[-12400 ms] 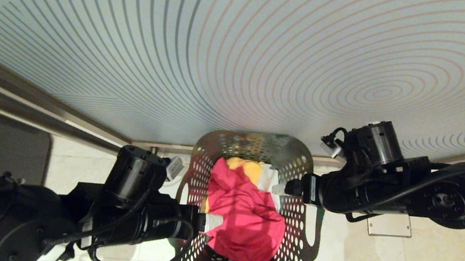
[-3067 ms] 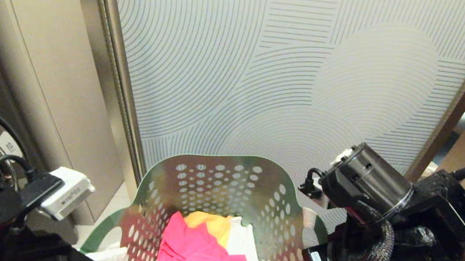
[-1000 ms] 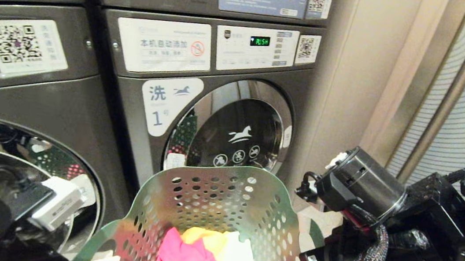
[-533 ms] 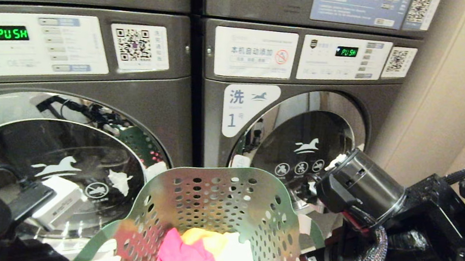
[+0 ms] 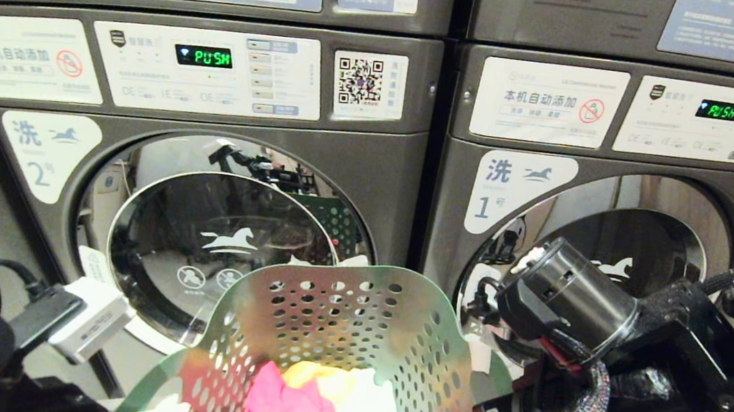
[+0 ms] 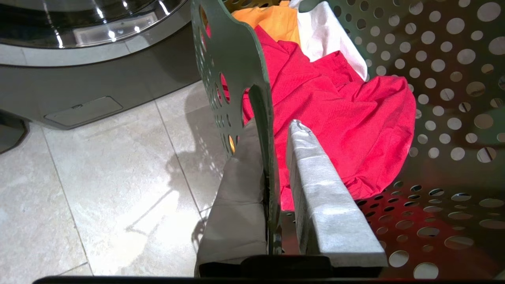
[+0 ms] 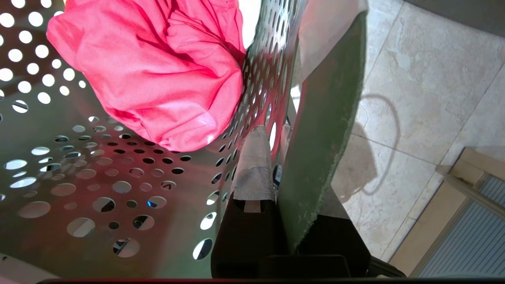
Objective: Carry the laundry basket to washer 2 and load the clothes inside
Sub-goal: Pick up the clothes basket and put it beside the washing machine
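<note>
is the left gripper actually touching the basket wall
Touching. The left wrist view shows the left gripper shut on the laundry basket, with the green side wall pinched between its two taped fingers, one inside, one outside.

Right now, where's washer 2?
In the head view, washer 2 stands left of centre, directly behind the basket and beside washer 1 on its right. Its door is shut.

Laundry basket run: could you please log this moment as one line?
phase: carry | left gripper: shut on laundry basket | right gripper: shut on laundry basket | clothes: inside | washer 2: door closed
</note>
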